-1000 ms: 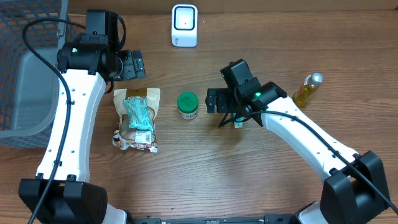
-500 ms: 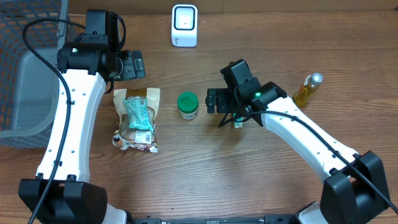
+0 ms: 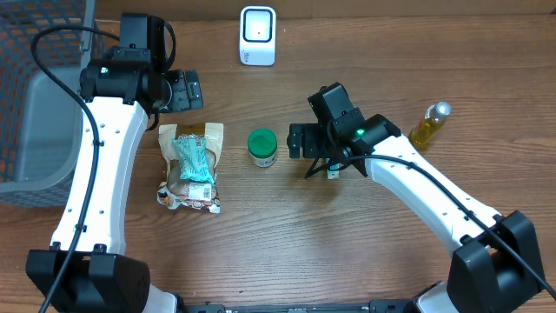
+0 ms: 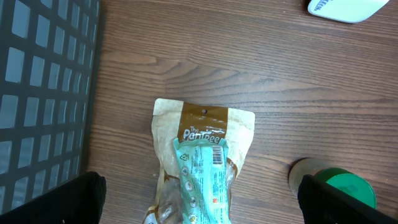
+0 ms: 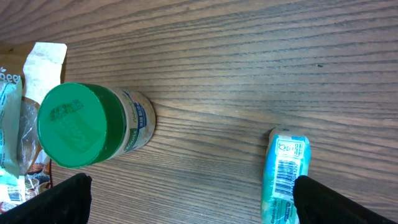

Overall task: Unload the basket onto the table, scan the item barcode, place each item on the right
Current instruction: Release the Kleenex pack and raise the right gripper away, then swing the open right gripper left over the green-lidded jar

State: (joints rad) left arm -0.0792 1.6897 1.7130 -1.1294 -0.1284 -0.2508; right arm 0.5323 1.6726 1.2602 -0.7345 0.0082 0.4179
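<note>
The teal packet (image 5: 285,171) is, I judge, the item to scan. It lies flat on the table (image 3: 287,252) with its barcode facing up. It sits just inside the right finger of my right claw (image 5: 199,200), touching nothing. That claw hangs over it with jaws spread wide and empty, which I read as a stance for dropping down and pinching the packet by its long sides.

At about 10 o'clock from the packet stands the green-lidded jar (image 3: 262,146), upright and close to my other finger, so I would need to come down clear of it. At 9 o'clock from the jar lies the snack pouch (image 4: 202,165), flat, label up. My left claw (image 4: 211,202) hovers above its top edge, also fully spread and holding nothing.

The scanner (image 3: 257,35) stands at 12 o'clock on the table's far edge, well apart from the packet, so a lift and carry would be needed. A bottle (image 3: 430,123) rests at 3 o'clock and a basket (image 3: 35,52) at 9 to 10 o'clock.

Against a second ago, nothing has shifted. Both arms and every item sit just as they did.
</note>
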